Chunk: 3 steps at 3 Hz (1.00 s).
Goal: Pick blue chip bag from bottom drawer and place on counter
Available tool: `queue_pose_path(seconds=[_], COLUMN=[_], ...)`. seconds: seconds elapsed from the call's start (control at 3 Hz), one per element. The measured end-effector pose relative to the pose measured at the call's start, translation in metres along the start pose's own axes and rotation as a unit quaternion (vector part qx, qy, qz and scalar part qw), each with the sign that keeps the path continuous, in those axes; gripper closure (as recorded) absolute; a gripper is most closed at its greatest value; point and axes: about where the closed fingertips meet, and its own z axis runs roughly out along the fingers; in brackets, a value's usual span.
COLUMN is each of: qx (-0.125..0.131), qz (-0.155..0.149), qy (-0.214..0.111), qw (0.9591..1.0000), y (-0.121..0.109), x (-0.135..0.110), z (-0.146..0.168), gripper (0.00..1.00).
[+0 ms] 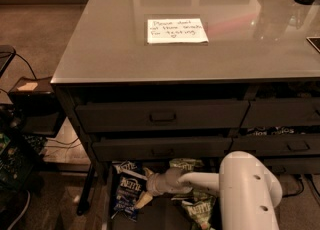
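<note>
Camera view, lower centre: blue chip bag (124, 194) lies at the left end of the open bottom drawer (157, 220). Tool (145, 190) sits at the bag's right edge, apparently touching it; it is open, not gripping. Green bag (201, 213) lies further right, under the white arm (240, 189).

The arm (250, 194) comes in from the lower right, its bulky white segment nearest the camera and a slimmer white forearm (202, 179) stretching roughly level toward the left. A grey wrist (167, 181) ends in the claw (143, 189), low in the view and pointing left.
</note>
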Motion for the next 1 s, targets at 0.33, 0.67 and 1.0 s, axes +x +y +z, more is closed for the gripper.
queue_pose_path(seconds=[0.33,0.67,1.0], qx=[-0.007,-0.013,-0.016], qz=[0.007,0.015,0.023], qy=[0.006,0.011,0.009], qw=[0.9999,0.9997,0.9996], y=[-0.0074,-0.0127,-0.0134], x=[0.0075,0.0140,0.0152], z=[0.0112,0.0198,0.0205], gripper=[0.00,0.19,0.41])
